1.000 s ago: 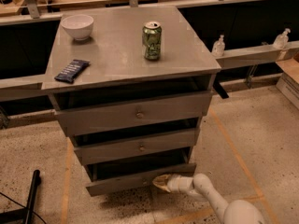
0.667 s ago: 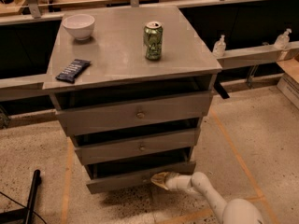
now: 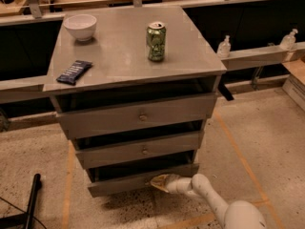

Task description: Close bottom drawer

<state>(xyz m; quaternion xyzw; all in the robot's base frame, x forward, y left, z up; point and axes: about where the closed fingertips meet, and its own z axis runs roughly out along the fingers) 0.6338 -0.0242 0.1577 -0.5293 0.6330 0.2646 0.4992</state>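
Speckled floor w/ orange tape lines running past the cabinet on both sides. Grey cabinet stands mid-frame, its flat top serving as counter. Behind it a long ledge w/ two small pump bottles on the right part.

Three drawers, all part-open, each w/ a dark gap above its front. Top drawer: tallest front, round knob at centre; inside in shadow, contents can't tell. Middle drawer: slimmer front, knob at centre, inside also dark. Bottom drawer: lowest, just above floor, slim front pulled out a bit from the cabinet body; interior black, nothing readable in it.

White arm comes in from lower right corner, low over the floor, reaching left toward the cabinet base. Black pole lies at lower left, well apart from the arm.

On counter: white bowl at back left, upright, inside shows plain white. Green can upright right of centre, nearer the front edge, top closed-looking but too small to be sure. Dark packet flat near left front edge. All three well apart.

Gripper tan, wedge-shaped, tip against the bottom drawer's front, right of centre. Open or closed: can't tell; nothing visibly held.
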